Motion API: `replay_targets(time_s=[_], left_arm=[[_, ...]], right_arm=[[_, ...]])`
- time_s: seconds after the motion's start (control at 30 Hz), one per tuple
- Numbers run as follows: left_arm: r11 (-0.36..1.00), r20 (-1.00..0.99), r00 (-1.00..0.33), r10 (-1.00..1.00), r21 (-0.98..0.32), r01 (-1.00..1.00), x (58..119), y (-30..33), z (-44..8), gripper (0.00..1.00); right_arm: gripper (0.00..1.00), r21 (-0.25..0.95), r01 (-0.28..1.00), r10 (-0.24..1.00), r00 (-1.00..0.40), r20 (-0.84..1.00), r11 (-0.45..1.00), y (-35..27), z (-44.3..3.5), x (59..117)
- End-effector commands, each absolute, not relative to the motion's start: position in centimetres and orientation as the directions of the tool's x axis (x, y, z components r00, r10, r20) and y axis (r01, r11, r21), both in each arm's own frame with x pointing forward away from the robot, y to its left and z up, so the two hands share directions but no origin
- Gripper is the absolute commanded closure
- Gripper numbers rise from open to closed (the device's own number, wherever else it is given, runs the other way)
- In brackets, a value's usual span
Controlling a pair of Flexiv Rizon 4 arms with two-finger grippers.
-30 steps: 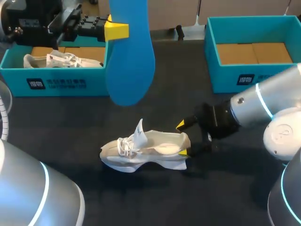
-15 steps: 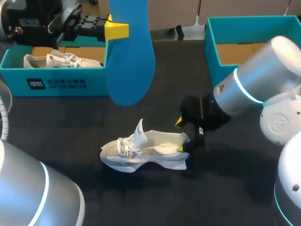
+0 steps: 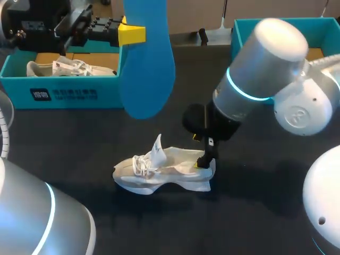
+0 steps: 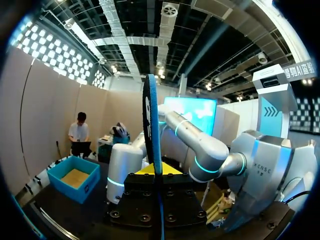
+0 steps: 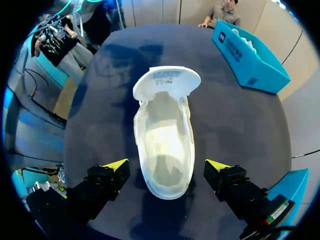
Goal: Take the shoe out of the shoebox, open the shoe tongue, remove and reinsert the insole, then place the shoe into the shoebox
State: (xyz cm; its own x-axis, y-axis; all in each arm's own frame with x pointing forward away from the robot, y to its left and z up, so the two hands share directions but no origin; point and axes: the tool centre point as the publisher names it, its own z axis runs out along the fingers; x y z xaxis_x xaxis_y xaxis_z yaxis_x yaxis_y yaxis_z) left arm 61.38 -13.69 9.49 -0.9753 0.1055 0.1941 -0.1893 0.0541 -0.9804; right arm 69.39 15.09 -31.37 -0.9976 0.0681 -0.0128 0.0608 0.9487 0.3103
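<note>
Now shoe [image 5: 165,150] is lying lengthwise ahead of the released right tool [image 5: 167,166], heel nearest, toe pointing away; left tool [image 3: 130,34] is clenching the insole [image 3: 146,69] well above the bench [image 3: 265,212].

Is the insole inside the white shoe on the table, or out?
Out: the left tool holds the flat blue insole in the air, apart from the white laced shoe.

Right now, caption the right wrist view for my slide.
Open right jaws flank the heel of the white shoe, tongue folded open, on a dark table.
</note>
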Motion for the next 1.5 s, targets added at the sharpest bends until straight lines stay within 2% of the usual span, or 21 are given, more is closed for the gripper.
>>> replay_targets(time_s=[0.03,0.63,1.03,1.5], left_arm=[[0.057,0.194,-0.975,0.107,-0.980,-0.189,61.5,-13.7,9.5,1.00],[0.057,0.194,-0.975,0.107,-0.980,-0.189,61.5,-13.7,9.5,1.00],[0.057,0.194,-0.975,0.107,-0.980,-0.189,61.5,-13.7,9.5,1.00],[0.057,0.194,-0.975,0.107,-0.980,-0.189,61.5,-13.7,9.5,1.00]], right_arm=[[0.00,0.010,0.073,0.073,-0.997,-0.017,0.997,15.4,-31.2,69.4],[0.00,0.060,0.081,0.084,-0.996,-0.044,0.995,15.7,-32.1,69.1],[0.00,0.063,0.012,0.015,-0.998,-0.053,0.998,18.2,-31.7,71.8],[0.00,0.058,-0.030,-0.030,-0.999,-0.013,0.998,19.1,-33.5,74.2]])
